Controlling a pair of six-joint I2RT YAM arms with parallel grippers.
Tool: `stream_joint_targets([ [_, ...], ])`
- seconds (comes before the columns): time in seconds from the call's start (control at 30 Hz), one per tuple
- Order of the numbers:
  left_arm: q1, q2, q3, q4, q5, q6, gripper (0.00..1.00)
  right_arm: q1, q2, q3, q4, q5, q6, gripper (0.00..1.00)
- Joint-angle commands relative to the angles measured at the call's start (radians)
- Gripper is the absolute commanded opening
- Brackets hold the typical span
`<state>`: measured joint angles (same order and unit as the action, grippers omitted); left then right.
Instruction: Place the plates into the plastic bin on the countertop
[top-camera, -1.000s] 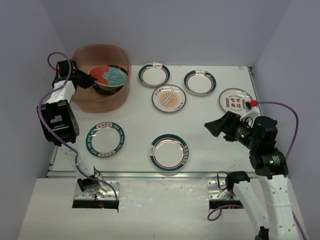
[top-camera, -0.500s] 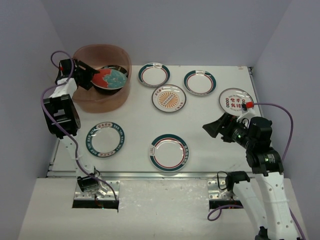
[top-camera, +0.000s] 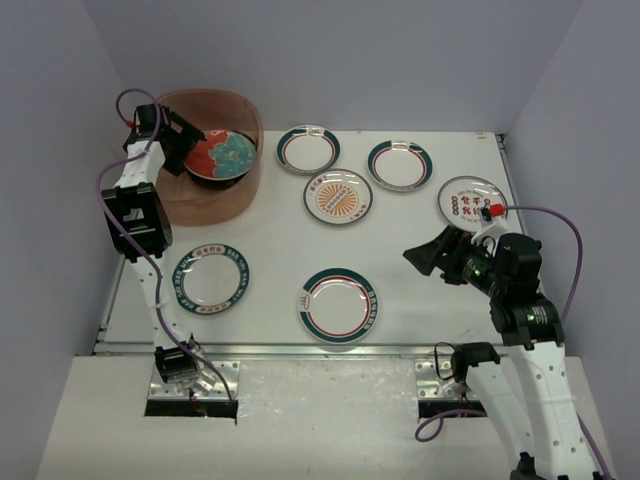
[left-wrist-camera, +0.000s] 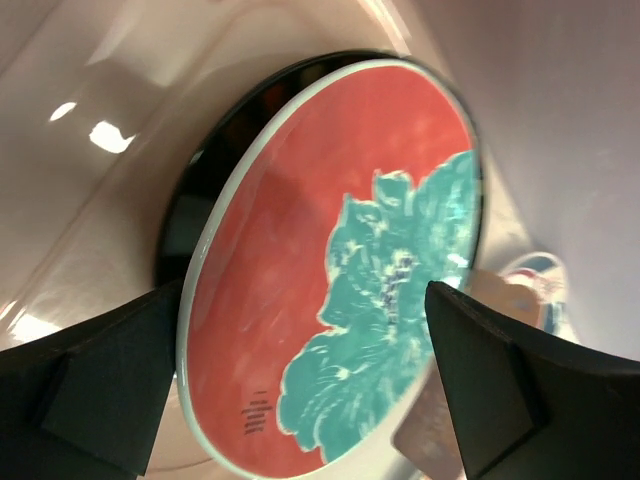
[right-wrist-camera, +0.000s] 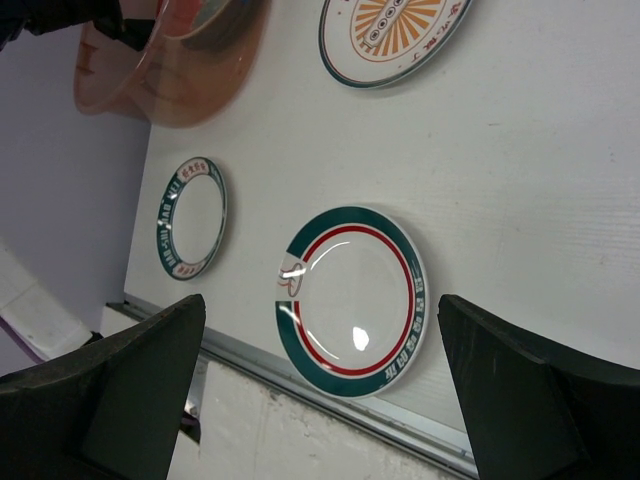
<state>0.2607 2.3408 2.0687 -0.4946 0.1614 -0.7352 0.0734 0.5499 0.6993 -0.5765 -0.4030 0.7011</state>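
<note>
The plastic bin (top-camera: 212, 205) stands at the back left of the countertop (top-camera: 280, 240). Inside it a teal-red plate (top-camera: 222, 155) lies on a black plate (left-wrist-camera: 215, 170). My left gripper (top-camera: 185, 150) hangs over the bin's left side, open, its fingers either side of the teal-red plate (left-wrist-camera: 340, 280) without touching it. My right gripper (top-camera: 425, 258) is open above the table's right side and faces a green-and-red rimmed plate (right-wrist-camera: 355, 290). More plates lie on the countertop: green-lettered (top-camera: 211, 278), orange sunburst (top-camera: 338, 196), red-character (top-camera: 472, 202), and two rimmed ones (top-camera: 308, 149) (top-camera: 400, 165).
A metal front rail (top-camera: 300, 348) runs along the near edge, just below the green-and-red rimmed plate (top-camera: 338, 305). Purple walls close the table in on the left, back and right. The left arm's cable (top-camera: 125, 100) loops above the bin's left rim.
My left gripper has opened and let go of the teal-red plate, which now rests in the bin. The left arm has lowered and moved towards the back. The right arm has edged slightly left.
</note>
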Motion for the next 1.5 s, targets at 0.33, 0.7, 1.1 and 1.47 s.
stream_joint_targets([
  [0.33,-0.113,0.056,0.276,-0.271,-0.273,0.213,1.0,-0.004,0.114,-0.059,0.055,-0.059,-0.076,0.99],
  [0.7,-0.135,-0.301,0.135,-0.261,-0.306,0.188,1.0,0.069,0.396,-0.216,0.206,-0.235,-0.169,0.99],
  [1.1,-0.342,-1.18,-0.674,0.095,-0.011,0.186,1.0,0.206,0.839,-0.354,0.734,-0.138,-0.041,0.63],
  [1.47,-0.344,-1.422,-1.266,0.261,0.37,0.221,1.0,0.212,1.059,-0.338,0.98,-0.296,0.067,0.0],
])
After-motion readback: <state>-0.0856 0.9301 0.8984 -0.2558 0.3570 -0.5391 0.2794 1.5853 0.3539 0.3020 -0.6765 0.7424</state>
